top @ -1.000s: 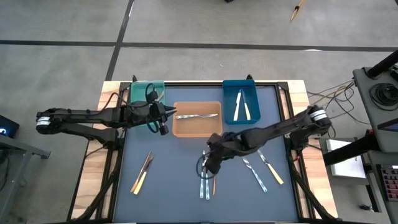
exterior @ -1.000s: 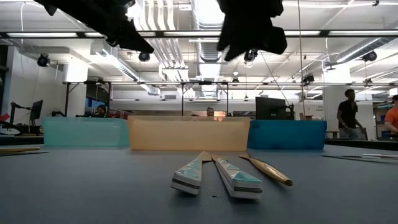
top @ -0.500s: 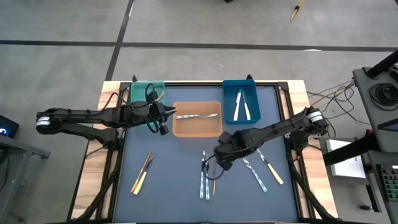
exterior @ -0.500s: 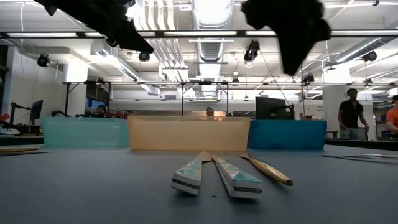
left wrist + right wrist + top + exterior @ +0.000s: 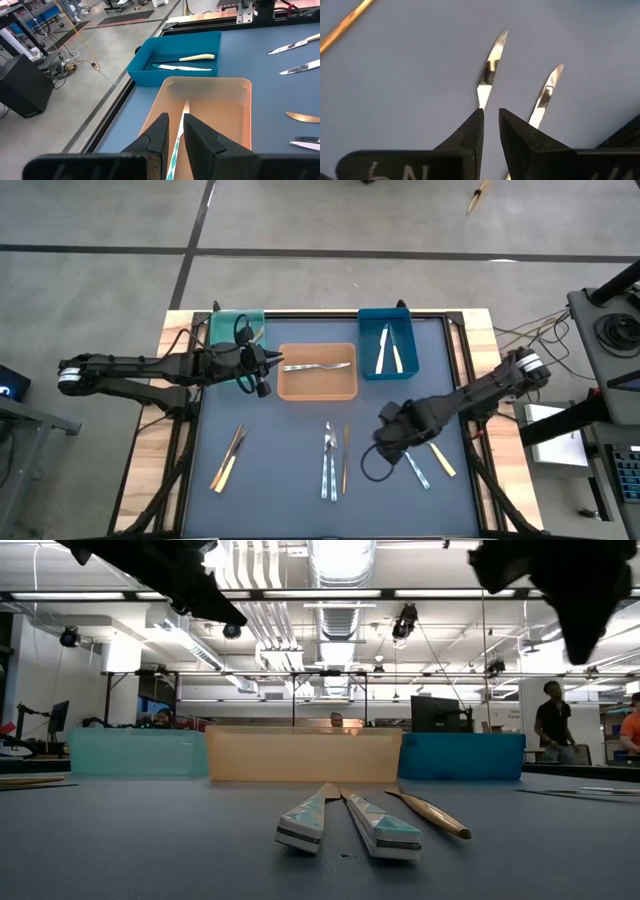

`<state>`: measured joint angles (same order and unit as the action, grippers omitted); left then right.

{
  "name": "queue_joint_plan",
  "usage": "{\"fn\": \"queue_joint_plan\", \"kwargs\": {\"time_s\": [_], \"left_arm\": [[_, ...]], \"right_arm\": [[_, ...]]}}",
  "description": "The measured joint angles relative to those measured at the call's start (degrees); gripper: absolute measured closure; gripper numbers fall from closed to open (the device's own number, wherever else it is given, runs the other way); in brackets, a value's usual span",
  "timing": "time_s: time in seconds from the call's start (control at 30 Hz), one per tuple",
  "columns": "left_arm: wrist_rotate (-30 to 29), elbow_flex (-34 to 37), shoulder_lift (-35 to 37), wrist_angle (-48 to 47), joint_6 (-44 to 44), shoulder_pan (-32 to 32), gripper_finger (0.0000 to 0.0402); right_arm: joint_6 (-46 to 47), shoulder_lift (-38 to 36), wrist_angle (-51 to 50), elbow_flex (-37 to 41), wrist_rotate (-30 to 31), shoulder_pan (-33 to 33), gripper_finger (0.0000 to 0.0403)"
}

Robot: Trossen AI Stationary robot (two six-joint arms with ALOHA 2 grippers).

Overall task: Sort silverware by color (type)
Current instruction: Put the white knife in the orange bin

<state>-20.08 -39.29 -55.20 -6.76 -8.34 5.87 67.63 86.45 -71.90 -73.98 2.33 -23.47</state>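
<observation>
My left gripper (image 5: 266,365) (image 5: 176,122) hovers shut at the orange bin's (image 5: 290,388) left end, high above the table (image 5: 225,610). A silver knife (image 5: 318,366) lies flat in that bin and shows through the gap between the fingers (image 5: 184,112). My right gripper (image 5: 390,442) (image 5: 491,117) hangs shut in the air (image 5: 585,630) over the blades of a silver knife (image 5: 490,70) and a cream-handled knife (image 5: 547,92) (image 5: 436,452). Two cream-handled pieces (image 5: 388,348) lie in the blue bin. Two silver pieces (image 5: 328,462) and a gold one (image 5: 345,458) lie mid-table.
A teal bin (image 5: 225,320) sits at the far left, partly under my left arm. A gold piece and a cream-handled piece (image 5: 230,457) lie near the table's left side. The table has a raised black frame (image 5: 455,380). People stand in the room beyond (image 5: 555,725).
My right gripper has travelled toward the table's right edge, from above the mid-table silver pieces to above the two knives, staying off the table. The gold piece beside the silver pair now shows in full. The silverware has not moved.
</observation>
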Motion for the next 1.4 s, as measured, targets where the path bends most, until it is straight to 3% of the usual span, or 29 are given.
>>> {"fn": "queue_joint_plan", "kwargs": {"time_s": [0.43, 0.7, 0.97, 1.13, 1.4], "left_arm": [[-0.4, 0.0, 0.0, 9.3, -10.9, 0.3, 0.0361], [-0.4, 0.0, 0.0, 17.7, -20.9, 2.0, 0.0361], [-0.4, 0.0, 0.0, 18.5, -25.2, 5.3, 0.0361], [-0.5, 0.0, 0.0, 16.0, -24.4, 5.9, 0.0361], [-0.4, 0.0, 0.0, 14.6, -23.7, 6.0, 0.0361]], "right_arm": [[21.3, -9.3, 16.5, 17.5, -2.6, -5.3, 0.0349], [22.7, -8.1, 21.7, 20.1, -3.0, -5.6, 0.0295], [24.8, -6.5, 21.7, 20.2, -4.3, -5.6, 0.0250], [25.0, -4.0, 23.1, 20.2, -8.7, -5.8, 0.0241], [23.3, -0.2, 23.9, 20.2, -9.4, -6.0, 0.0247]]}}
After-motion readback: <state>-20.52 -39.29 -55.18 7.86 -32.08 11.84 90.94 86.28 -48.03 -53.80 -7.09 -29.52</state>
